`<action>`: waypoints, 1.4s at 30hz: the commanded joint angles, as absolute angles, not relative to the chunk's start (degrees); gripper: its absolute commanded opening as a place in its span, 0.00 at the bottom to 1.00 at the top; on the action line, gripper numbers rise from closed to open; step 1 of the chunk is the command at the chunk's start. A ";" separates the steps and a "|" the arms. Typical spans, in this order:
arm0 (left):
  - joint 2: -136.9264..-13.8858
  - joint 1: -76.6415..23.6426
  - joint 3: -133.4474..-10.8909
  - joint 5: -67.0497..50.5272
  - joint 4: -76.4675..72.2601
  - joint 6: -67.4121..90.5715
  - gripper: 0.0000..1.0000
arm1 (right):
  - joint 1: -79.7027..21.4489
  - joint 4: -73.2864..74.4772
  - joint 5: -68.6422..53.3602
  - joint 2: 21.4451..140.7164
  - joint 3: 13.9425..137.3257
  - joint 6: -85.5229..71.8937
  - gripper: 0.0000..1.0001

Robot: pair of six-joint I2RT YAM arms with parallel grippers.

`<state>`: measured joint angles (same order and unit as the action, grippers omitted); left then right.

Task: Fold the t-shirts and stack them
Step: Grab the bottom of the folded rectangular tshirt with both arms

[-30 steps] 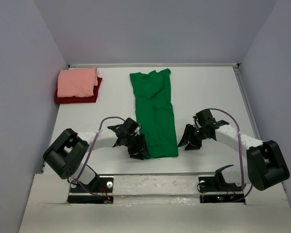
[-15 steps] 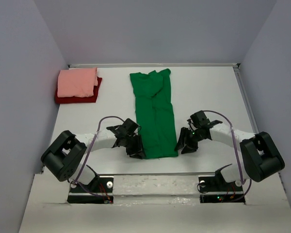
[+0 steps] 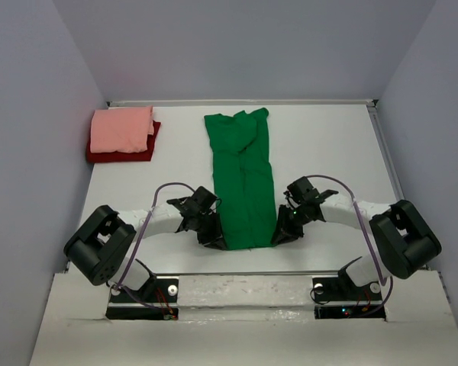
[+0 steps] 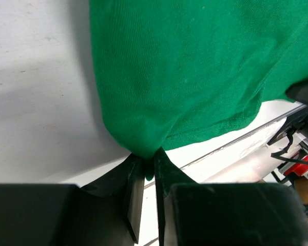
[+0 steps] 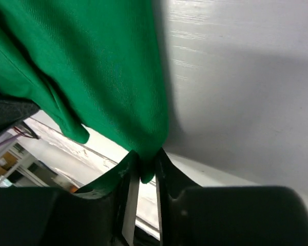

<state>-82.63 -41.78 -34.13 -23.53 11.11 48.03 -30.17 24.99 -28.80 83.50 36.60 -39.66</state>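
The green t-shirt [image 3: 244, 183] lies flat on the white desk [image 3: 328, 145] as a long, narrow strip, folded lengthwise, with its collar end at the far side and its hem end nearest the arm bases. Both claws are at that near hem, one on each corner. The left claw [image 3: 216, 240] sits at the shirt's near left corner, and in the left wrist view its two dark fingers [image 4: 135, 179] stand almost together with a small peak of green cloth pinched between their tips, so the fabric is gathered into a point there. The right claw [image 3: 278, 235] mirrors it at the shirt's near right corner. Its fingers [image 5: 167, 177] too are drawn in close on a tuck of the green cloth, the edge of the shirt bunching down into the narrow gap between them. Between the two corners the hem runs almost straight along the desk. The other two garments are well apart from the green t-shirt, off to its left and level with its collar end. The salmon-pink t-shirt [image 3: 122, 128] rests folded on top of the dark red t-shirt [image 3: 122, 155], whose edge shows beneath it along the near side and the right.
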 commanded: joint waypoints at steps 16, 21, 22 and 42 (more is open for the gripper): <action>-67.88 -41.66 -30.76 -18.29 23.19 50.26 0.00 | -37.17 34.36 -15.04 72.62 39.55 -45.70 0.00; -60.83 -42.36 -29.10 -18.46 26.19 52.99 0.00 | -38.31 37.17 -14.15 68.74 38.41 -47.11 0.00; -58.99 -42.45 -28.40 -18.72 26.71 53.78 0.00 | -38.84 38.13 -13.72 67.43 38.32 -47.81 0.00; -57.12 -44.03 -35.49 -15.83 33.75 52.57 0.00 | -42.45 46.85 -13.27 62.39 42.45 -51.07 0.00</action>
<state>-55.64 -43.94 -30.26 -19.31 28.73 54.74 -42.11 43.35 -15.81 60.88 39.66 -51.27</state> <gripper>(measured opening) 0.026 0.036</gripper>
